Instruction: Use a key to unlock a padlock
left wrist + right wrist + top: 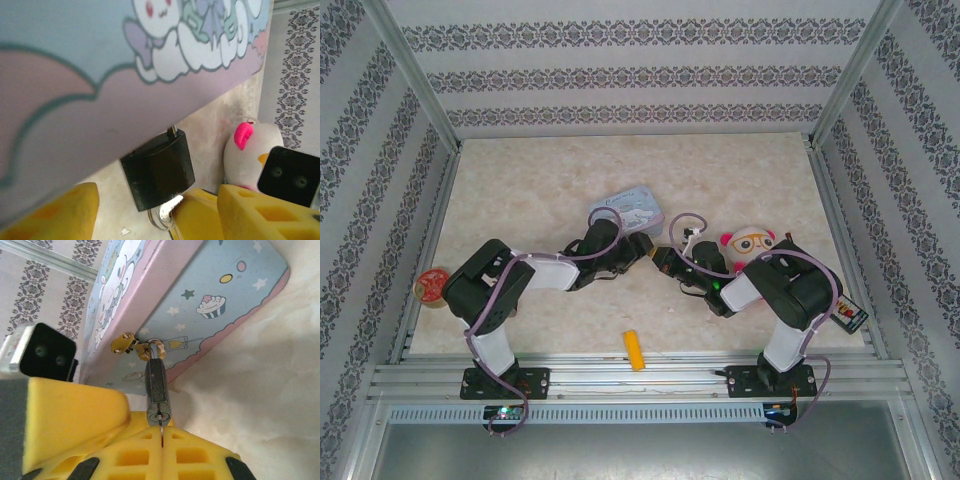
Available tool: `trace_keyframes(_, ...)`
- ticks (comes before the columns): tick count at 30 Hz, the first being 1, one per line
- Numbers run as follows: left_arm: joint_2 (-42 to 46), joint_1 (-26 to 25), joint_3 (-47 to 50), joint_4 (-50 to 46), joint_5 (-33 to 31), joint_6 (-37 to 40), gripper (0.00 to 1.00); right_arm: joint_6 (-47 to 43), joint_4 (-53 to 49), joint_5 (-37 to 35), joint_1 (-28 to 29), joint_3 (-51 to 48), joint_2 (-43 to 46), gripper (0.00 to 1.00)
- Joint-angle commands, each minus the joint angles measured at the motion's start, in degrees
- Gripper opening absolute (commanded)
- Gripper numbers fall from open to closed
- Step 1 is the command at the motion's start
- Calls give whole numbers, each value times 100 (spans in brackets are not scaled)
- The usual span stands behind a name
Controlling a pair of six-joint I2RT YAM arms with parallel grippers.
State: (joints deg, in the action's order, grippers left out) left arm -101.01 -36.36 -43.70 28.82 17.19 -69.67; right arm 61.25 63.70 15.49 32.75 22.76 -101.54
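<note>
The small black padlock (159,170) hangs by its silvery shackle (155,351) from the clasp of the pale blue cartoon tin (210,295). The silvery key (162,432) sits in the keyhole at the padlock's (157,385) lower end. My right gripper (162,442) is shut on the key's head, whose wire ring (159,222) dangles below. My left gripper (145,220) is open, its left finger (60,210) well off the lock body, touching nothing. Both grippers meet just in front of the tin (630,208), left gripper (642,250) beside right gripper (662,258).
A white plush toy with pink ears (750,245) lies right of the tin, close behind the right arm. An orange-yellow cylinder (635,350) lies near the front edge. A red round object (430,285) sits at the left rail, a dark flat item (850,318) at the right.
</note>
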Motion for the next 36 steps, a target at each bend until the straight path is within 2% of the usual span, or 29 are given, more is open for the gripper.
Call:
trace_keyframes(1,240,32,90,142,-448,128,61,176,352,-131,-43,68,-111,0)
trace_keyframes(12,-331,41,181,1020,-552,-192,54,352,512,-19,-41,184,-271,0)
trace_keyframes(23,-571,40,130,1368,-629,-218,46,405,556,-15,-32,199,-357,0)
trace_keyframes(36,-668,41,160,1677,-597,-241,29,449,652,8,-32,268,-488,0)
